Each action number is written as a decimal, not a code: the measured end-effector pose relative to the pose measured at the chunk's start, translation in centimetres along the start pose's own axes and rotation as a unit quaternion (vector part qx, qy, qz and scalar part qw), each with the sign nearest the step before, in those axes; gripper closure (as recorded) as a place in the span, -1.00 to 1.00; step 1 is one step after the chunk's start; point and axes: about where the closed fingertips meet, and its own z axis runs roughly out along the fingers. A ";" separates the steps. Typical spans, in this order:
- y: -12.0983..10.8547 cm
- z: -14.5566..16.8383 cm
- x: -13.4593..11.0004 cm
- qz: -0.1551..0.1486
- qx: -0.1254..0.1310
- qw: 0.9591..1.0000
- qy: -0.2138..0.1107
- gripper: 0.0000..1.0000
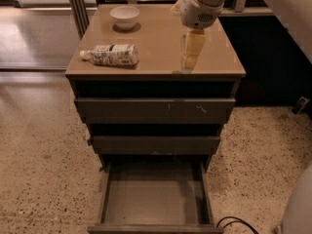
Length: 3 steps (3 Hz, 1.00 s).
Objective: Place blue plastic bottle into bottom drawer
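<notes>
Well, nearest to me is the bottom drawer (153, 201). It sits low down, far under the blue plastic bottle (113, 54), and it is pulled out. Its flat grey floor has nothing on it, so there is lots of room.

Higher up, but also under the bottle, are the middle drawer (155, 144) and the top drawer (155, 110). I leave those alone.

Next comes the tabletop (156, 38). The bottle lies on its side there, close to the front edge. Its white cap points away from my gripper (189, 62).

My gripper hangs well to the right of the bottle, some way above the tabletop. It is not holding anything. It is wide open.

I think the bottle is light and easy to lift. It is thin see-through plastic, so it may squash if I squeeze hard. It is round and smooth too, so it may roll or slip when I touch it. I would take hold across the middle, on the label, with a soft, even squeeze. The cap end looks too thin to hold well.

Farthest back, behind the bottle, sits a white bowl (125, 16). It is well apart from the bottle and not in my way.
</notes>
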 end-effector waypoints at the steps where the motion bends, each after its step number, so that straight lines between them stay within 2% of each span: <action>1: -3.4 4.2 -2.3 -0.036 -0.008 0.999 -0.027 -1.00; 2: -5.1 7.0 -4.0 -0.052 -0.012 0.998 -0.044 -1.00; 3: -5.6 7.7 -4.5 -0.058 -0.010 0.997 -0.051 -1.00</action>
